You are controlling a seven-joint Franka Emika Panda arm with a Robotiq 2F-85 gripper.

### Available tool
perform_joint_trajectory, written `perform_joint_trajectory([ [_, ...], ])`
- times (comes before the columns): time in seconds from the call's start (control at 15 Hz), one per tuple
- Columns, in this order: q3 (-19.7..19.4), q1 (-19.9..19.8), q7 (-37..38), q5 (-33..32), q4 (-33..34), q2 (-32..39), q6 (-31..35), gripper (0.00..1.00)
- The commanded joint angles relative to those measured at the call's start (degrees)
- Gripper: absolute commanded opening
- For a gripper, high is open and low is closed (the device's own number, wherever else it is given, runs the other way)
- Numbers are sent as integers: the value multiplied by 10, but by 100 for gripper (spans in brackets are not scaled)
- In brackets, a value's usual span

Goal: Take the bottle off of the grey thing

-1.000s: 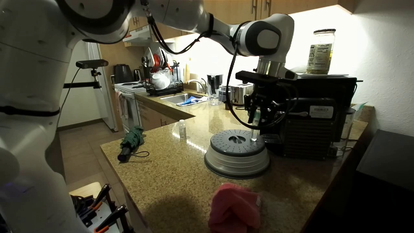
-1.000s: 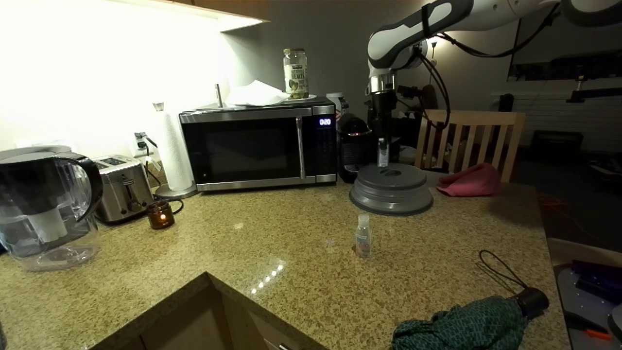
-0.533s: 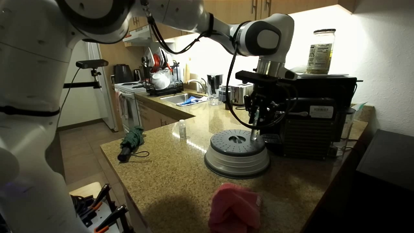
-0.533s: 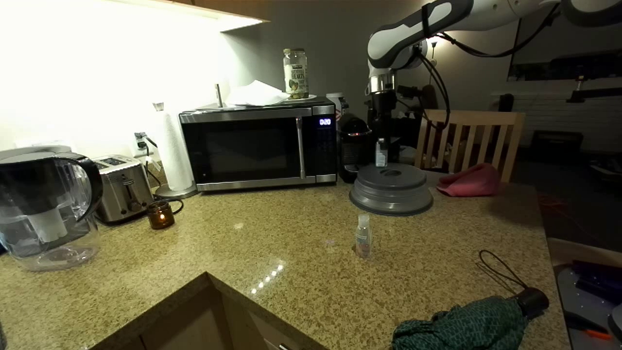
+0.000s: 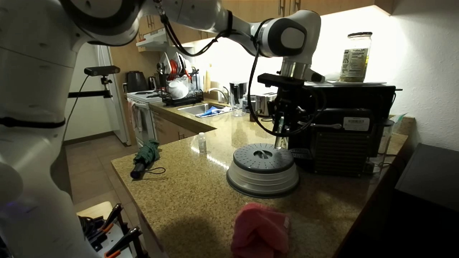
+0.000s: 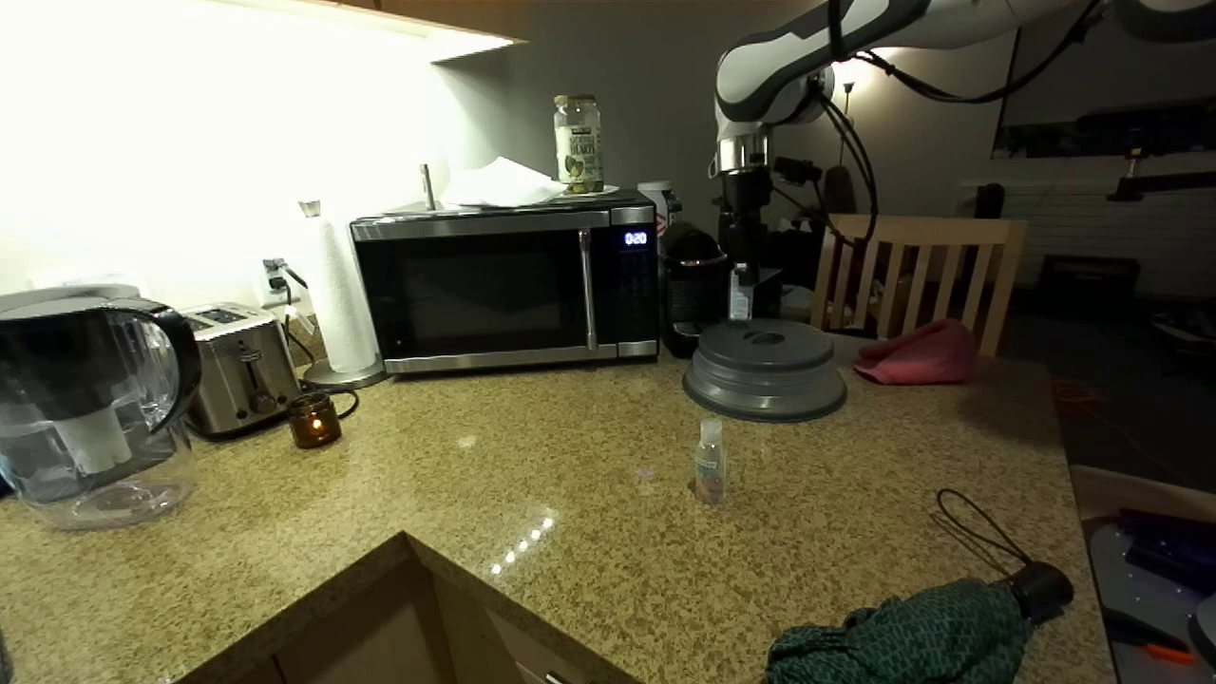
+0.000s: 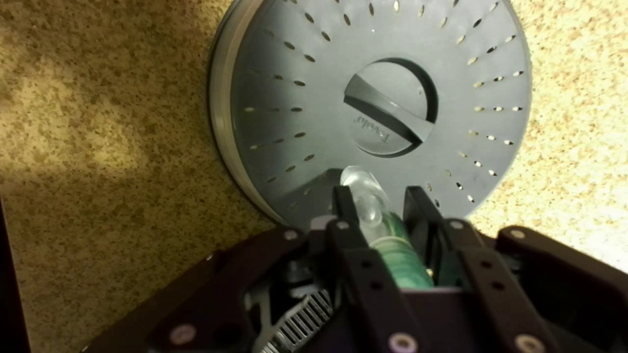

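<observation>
The bottle, slim and clear with a green upper part, is between the fingers of my gripper (image 7: pixel 380 202). It shows in the wrist view (image 7: pixel 371 211) and in both exterior views (image 5: pixel 281 142) (image 6: pixel 740 296). It hangs tilted, its clear base pointing down past the fingertips. The gripper is shut on it. The grey thing (image 5: pixel 263 177), a round ridged dome with a slotted flat top, stands on the counter below and also shows in an exterior view (image 6: pixel 765 385). The bottle's base is just above the far part of its top; the exact gap is hard to see.
A black boxy machine (image 5: pixel 337 143) stands close beside the gripper. A microwave (image 6: pixel 503 294) is beyond it. A second small bottle (image 6: pixel 710 465) with a pale cap stands on the counter. A pink cloth (image 5: pixel 260 229) and a green umbrella (image 5: pixel 146 154) lie near the edges.
The gripper has risen slightly and shifted a little to the left in both exterior views. The bottle has moved up with it, off the grey thing's top, and leans more than before.
</observation>
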Motion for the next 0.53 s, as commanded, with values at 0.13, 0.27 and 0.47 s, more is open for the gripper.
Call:
perform_joint_trajectory([
  [0.13,10,22,-7,-16,-7,-49,-32,11],
  [0.27,14,31,-8,-17,-1,-56,-40,11],
  [0.47,19,43,-11,-18,8,-62,-45,11],
])
